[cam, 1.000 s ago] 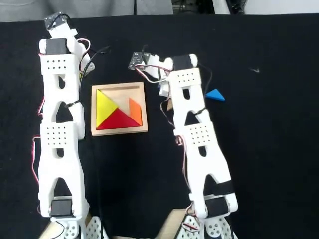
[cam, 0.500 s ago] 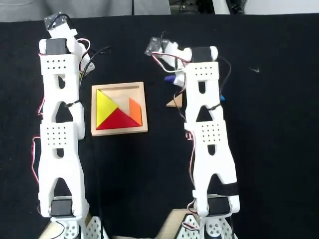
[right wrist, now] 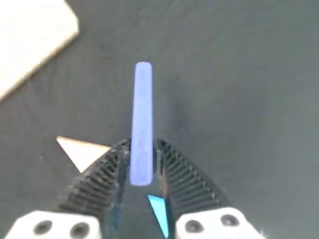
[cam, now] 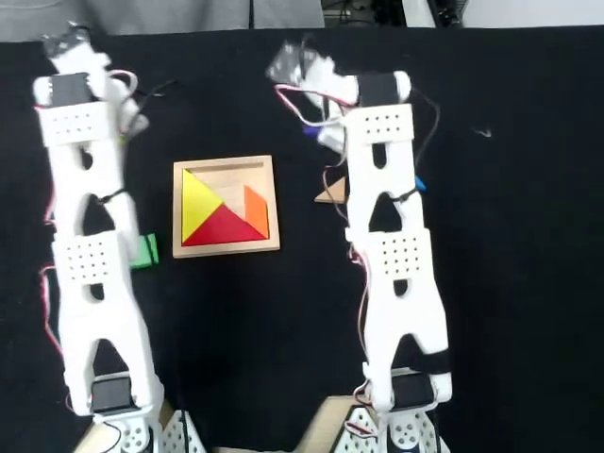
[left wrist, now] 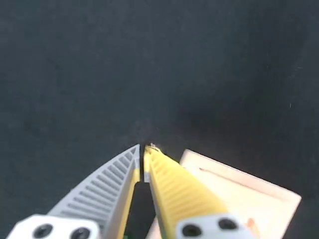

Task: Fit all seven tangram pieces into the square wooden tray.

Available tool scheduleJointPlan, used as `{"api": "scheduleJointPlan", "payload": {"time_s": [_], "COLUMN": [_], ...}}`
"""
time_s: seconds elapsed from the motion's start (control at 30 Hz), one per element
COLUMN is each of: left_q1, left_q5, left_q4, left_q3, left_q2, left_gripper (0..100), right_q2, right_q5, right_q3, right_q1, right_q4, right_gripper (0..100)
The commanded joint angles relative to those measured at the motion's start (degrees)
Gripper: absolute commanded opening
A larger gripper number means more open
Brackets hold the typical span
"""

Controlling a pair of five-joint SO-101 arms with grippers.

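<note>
The square wooden tray [cam: 226, 173] lies on the black worktop [cam: 510, 283] between the 2 arms. Inside it sit 3 pieces: a yellow triangle [cam: 197, 203] against the tray's left wall, a red triangle [cam: 223, 228] along the wall nearest the arm bases, and an orange piece [cam: 256, 209] against the right wall. The strip by the tray's far wall is bare wood.

To the left of the tray, near its near corner, a green piece [cam: 144, 251] lies partly under the left arm. Just right of the tray a tan triangle [cam: 330, 193] lies flat on the worktop, and farther right of the tray a light blue triangle [cam: 418, 186] peeks out from behind the right arm.

The right gripper [right wrist: 142, 147] is beyond the tray's far right corner, its fingers clamped on a violet piece [right wrist: 142, 99] held on edge above the worktop. The left gripper [left wrist: 143, 149] is past the tray's far left corner, its fingers pressed together with nothing between them.
</note>
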Motion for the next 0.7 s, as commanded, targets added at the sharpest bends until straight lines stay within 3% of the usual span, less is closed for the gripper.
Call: {"api": "scheduleJointPlan", "payload": {"time_s": [0.0, 0.27, 0.47, 0.67], "left_q1": [-2.6, -3.1, -1.3, -0.8], "left_q5": [-11.8, -20.5, -23.8, -26.3], "left_q4": [0.4, 0.4, 0.4, 0.0], "left_q3": [-1.6, 14.4, 31.3, 57.1], "left_q2": [-8.7, -28.0, -51.8, -67.8], "left_gripper": [3, 3, 3, 3], "right_q2": [-14.5, -37.7, -51.7, -60.5], "right_q5": [-6.0, -16.7, -17.7, -17.7], "right_q3": [2.6, 26.2, 39.8, 55.3], "right_q1": [-3.8, -10.6, -14.0, -14.7], "right_q4": [2.0, 1.8, 1.5, -2.8], "right_gripper": [1.0, 1.0, 1.0, 1.0]}}
